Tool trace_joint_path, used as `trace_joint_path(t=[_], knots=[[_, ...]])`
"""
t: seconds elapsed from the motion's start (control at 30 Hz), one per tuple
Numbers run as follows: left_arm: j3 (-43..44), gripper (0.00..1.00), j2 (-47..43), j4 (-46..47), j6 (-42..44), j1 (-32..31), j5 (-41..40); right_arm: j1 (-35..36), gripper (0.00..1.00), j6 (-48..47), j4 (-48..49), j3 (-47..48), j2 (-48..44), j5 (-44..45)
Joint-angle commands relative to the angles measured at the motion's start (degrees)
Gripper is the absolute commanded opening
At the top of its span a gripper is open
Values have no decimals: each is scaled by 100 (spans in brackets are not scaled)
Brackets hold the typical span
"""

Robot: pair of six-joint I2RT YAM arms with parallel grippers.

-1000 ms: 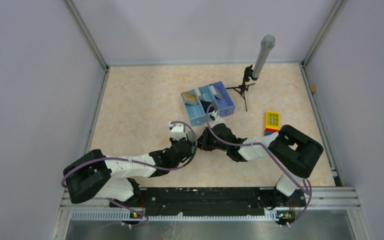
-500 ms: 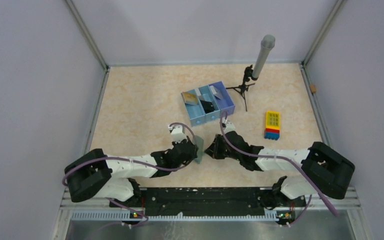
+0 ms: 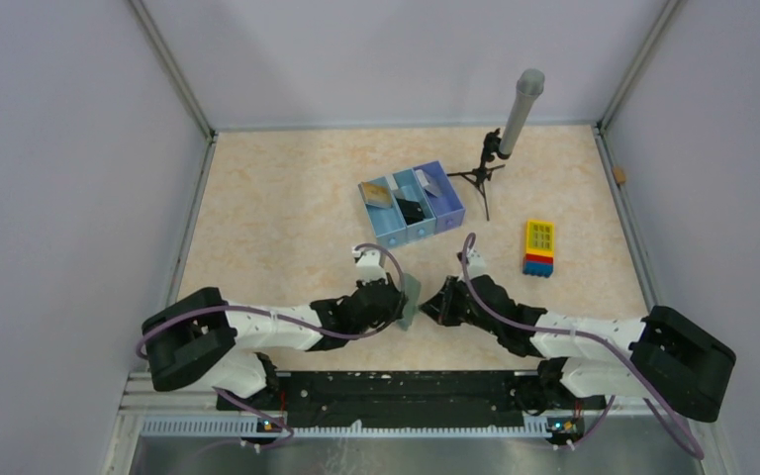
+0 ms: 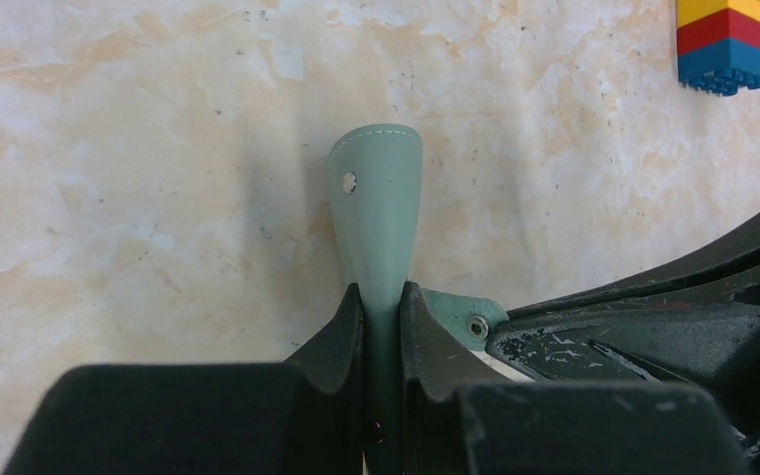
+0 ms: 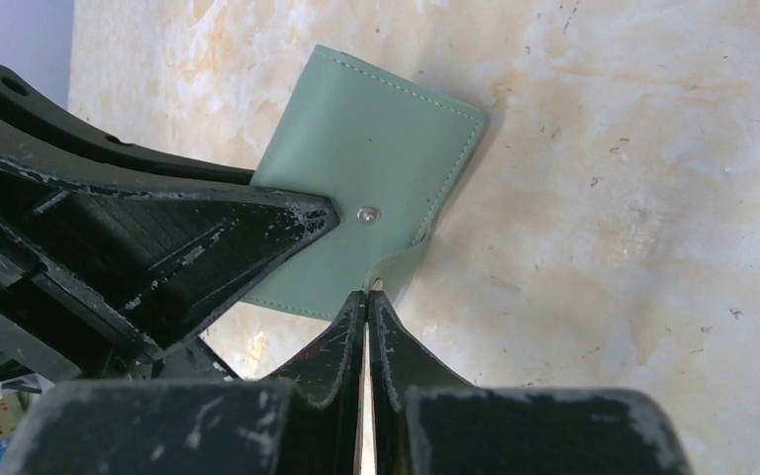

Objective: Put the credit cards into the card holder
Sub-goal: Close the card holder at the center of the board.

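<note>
**Between the two arms, low over the bench: a card holder pinched from both sides**

Between the grippers, the grey-green card holder is held on edge and folded shut. The left gripper is clamped across its thin lower part. The right gripper has its fingers pressed together at the end of the snap tab. Whether the tab is truly caught between them cannot be told.

The risk lies in that pull. With so little tab at the right tips, it may slip free. A harder tug could twist the holder out of the left pinch and drop it onto the bench. With both arms occupied, neither is free to fetch a card.

Only the left wrist view shows the clamp edge-on, along with the tab's stud. The right wrist view alone shows the broad face and the tab curling to the fingertips. Only the overhead view shows the credit cards, well apart in the blue tray.
</note>
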Motion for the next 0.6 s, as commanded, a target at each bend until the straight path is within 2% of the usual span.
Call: trace_joint_path(t=[0.0,0.37,0.57], knots=[[31,0,322,-1096,270,-164,156,54,0,107,629,-75,-270,105],[353,0,569,-1402,366,-323,48,56,0,214,848,-42,-32,237],[369,0,575,-1434,366,-353,31,57,0,168,665,150,251,341]])
